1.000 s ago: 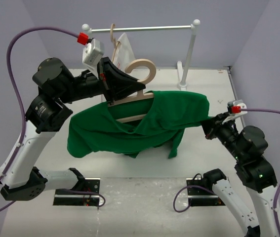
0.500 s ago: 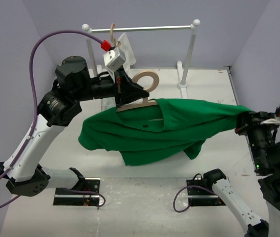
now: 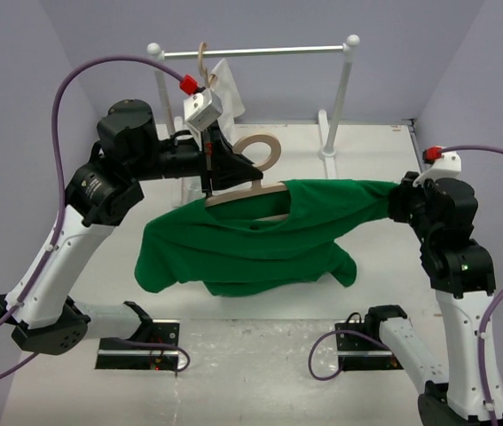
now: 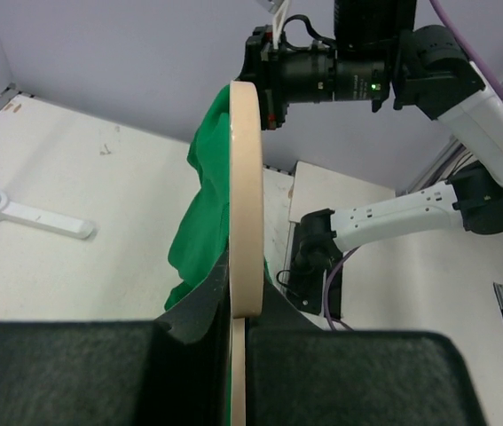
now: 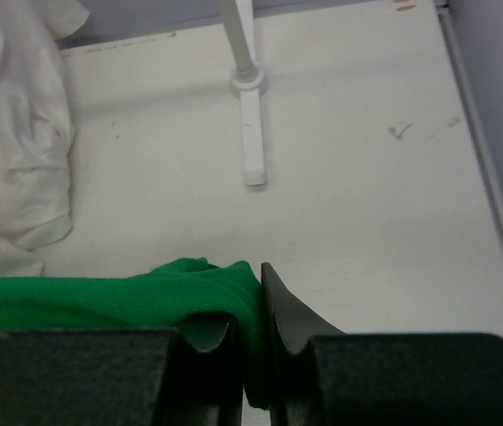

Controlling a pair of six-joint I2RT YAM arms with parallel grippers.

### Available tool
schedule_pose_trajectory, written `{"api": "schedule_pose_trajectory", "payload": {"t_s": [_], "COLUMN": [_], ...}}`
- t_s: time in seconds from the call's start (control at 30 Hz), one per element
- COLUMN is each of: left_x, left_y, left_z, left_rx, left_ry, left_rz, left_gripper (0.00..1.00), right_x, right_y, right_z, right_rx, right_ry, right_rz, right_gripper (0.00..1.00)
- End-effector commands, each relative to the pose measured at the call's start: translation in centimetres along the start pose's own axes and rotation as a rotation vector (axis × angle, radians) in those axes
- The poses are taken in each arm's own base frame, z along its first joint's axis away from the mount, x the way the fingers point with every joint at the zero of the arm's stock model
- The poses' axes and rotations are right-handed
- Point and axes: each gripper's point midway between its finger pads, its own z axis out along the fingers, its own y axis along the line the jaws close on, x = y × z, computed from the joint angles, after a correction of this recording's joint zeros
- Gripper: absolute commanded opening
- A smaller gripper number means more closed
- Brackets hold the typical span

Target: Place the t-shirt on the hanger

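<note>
Left wrist view: left tool [image 4: 238, 321] closed on the hanger [image 4: 243, 177], wood edge-on between the fingers, running away toward the other arm. Right wrist view: right tool [image 5: 251, 297] pinched shut on a fold of the t-shirt [image 5: 91, 297], green cloth bunched between the fingers. Overhead, we see the hanger held up above the counter [image 3: 366, 266], both arms inside the shirt, only the middle bare in the neck opening. The cloth stretches taut from hanger to right tool and the rest sags low; touching the counter or not, we cannot tell.

Step in hand, as we judge it: draw the shirt further onto the hanger. We would hold the hanger level and firm, pull along its line rather than across it, and ease off before the cloth strains. A sideways tug could twist the wood in the grip or slip the cloth off.

Only the overhead shows the drape and the rail [image 3: 260, 51] behind. Only the wrist views confirm each grip. Right wrist adds the rail's foot [image 5: 251, 133] and a white cloth [image 5: 11, 133].
</note>
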Motion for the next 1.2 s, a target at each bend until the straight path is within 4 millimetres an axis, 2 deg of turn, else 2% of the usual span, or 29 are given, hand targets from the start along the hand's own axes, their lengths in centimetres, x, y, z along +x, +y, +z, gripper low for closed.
{"api": "schedule_pose_trajectory", "payload": {"t_s": [0.0, 0.1, 0.13, 0.3, 0.5, 0.73, 0.8, 0.83, 0.87, 0.9, 0.93, 1.0, 1.07, 1.1, 1.13, 1.17], "left_x": [-2.6, -3.2, -3.1, -3.8, -5.0, -5.1, -4.9, -4.7, -4.5, -4.1, -3.7, -3.2, -2.9, -2.7, -2.8, -2.5], "left_y": [-3.3, -4.1, -4.3, -5.2, -5.9, -5.7, -5.2, -4.9, -4.6, -4.2, -4.1, -4.1, -4.9, -4.5, -4.6, -4.0], "left_z": [-2.2, -2.5, -2.4, -2.7, -3.0, -2.8, -2.5, -2.2, -2.0, -1.7, -1.5, -1.1, -0.9, -0.5, -0.4, 0.2], "left_rx": [0.105, 0.135, 0.152, 0.210, 0.244, 0.259, 0.247, 0.244, 0.241, 0.240, 0.253, 0.294, 0.387, 0.387, 0.396, 0.404], "left_ry": [-0.088, -0.102, -0.096, -0.114, -0.149, -0.152, -0.157, -0.152, -0.146, -0.137, -0.129, -0.142, -0.141, -0.134, -0.130, -0.111], "left_rz": [0.075, 0.082, 0.075, 0.072, 0.084, 0.076, 0.058, 0.053, 0.047, 0.041, 0.039, 0.056, 0.054, 0.044, 0.039, 0.026], "left_gripper": [0.00, 0.00, 0.00, 0.00, 0.00, 0.00, 0.00, 0.00, 0.00, 0.00, 0.00, 0.00, 0.00, 0.00, 0.00, 0.00], "right_x": [1.9, 2.2, 2.3, 4.6, 7.1, 6.7, 4.4, 3.1, 1.8, 0.1, -2.2, -4.7, -6.6, -6.6, -6.4, -6.2], "right_y": [3.1, 3.8, 3.7, 2.6, 1.9, 1.5, 2.2, 2.8, 3.2, 3.5, 3.7, 3.8, 6.9, 7.0, 8.5, 8.7], "right_z": [1.2, 0.8, 0.8, 2.9, 4.1, 3.8, 2.2, 1.1, -0.2, -2.2, -4.3, -7.5, -11.6, -11.7, -13.3, -14.0], "right_rx": [-0.175, -0.221, -0.216, -0.156, -0.115, -0.088, -0.117, -0.152, -0.183, -0.208, -0.231, -0.261, -0.461, -0.470, -0.568, -0.585], "right_ry": [0.121, 0.130, 0.130, 0.215, 0.275, 0.246, 0.179, 0.136, 0.086, 0.005, -0.098, -0.233, -0.328, -0.328, -0.328, -0.321], "right_rz": [0.004, 0.007, -0.003, 0.026, 0.078, 0.107, 0.144, 0.147, 0.144, 0.139, 0.121, 0.086, -0.051, -0.057, -0.119, -0.121], "right_gripper": [0.09, 0.05, 0.01, 0.00, 0.00, 0.00, 0.47, 0.60, 0.68, 0.74, 0.81, 0.84, 0.80, 0.80, 0.80, 0.79]}}
